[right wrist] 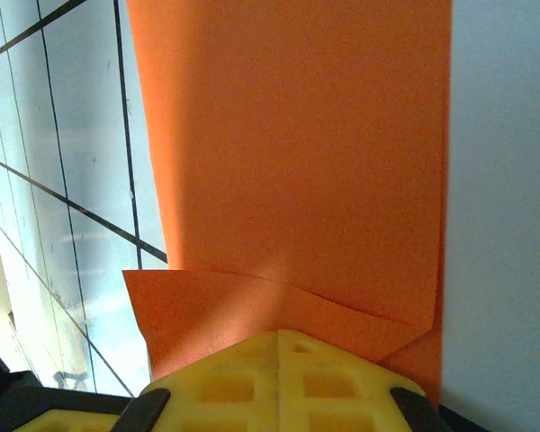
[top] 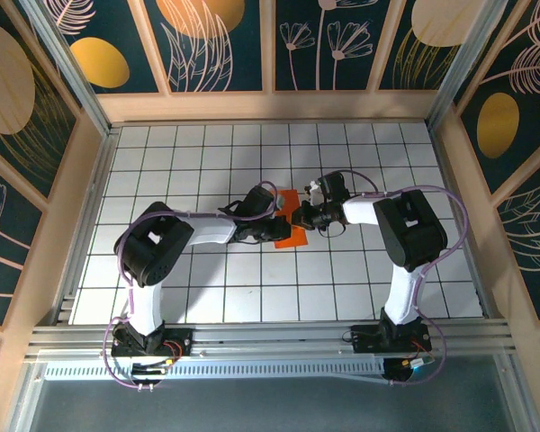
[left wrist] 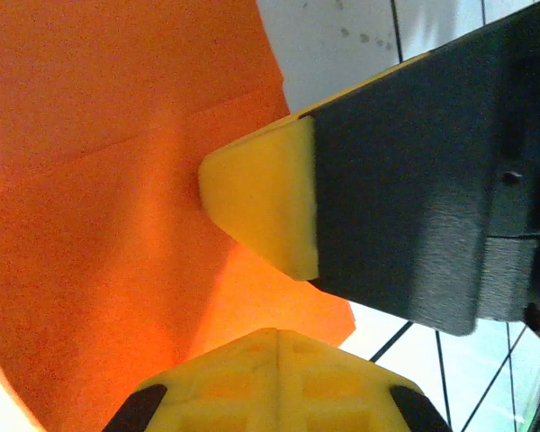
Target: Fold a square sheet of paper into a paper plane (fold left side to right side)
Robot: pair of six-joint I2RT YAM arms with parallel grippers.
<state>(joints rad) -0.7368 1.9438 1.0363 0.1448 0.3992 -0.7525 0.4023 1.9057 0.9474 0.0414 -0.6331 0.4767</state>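
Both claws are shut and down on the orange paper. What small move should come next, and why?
Likely open the left claw and draw it back to the left, with the right claw staying still on the orange paper by the folded flap. That flap, by the right claw's tip, looks uneven and not fully flat, so the crease seems unfinished.

White gridded table point(top: 180, 153), folded orange paper point(top: 291, 238) on it.

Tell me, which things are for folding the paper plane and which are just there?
For the job: orange paper, left pincer, right pincer.
Just there: tiled table, flowery walls.
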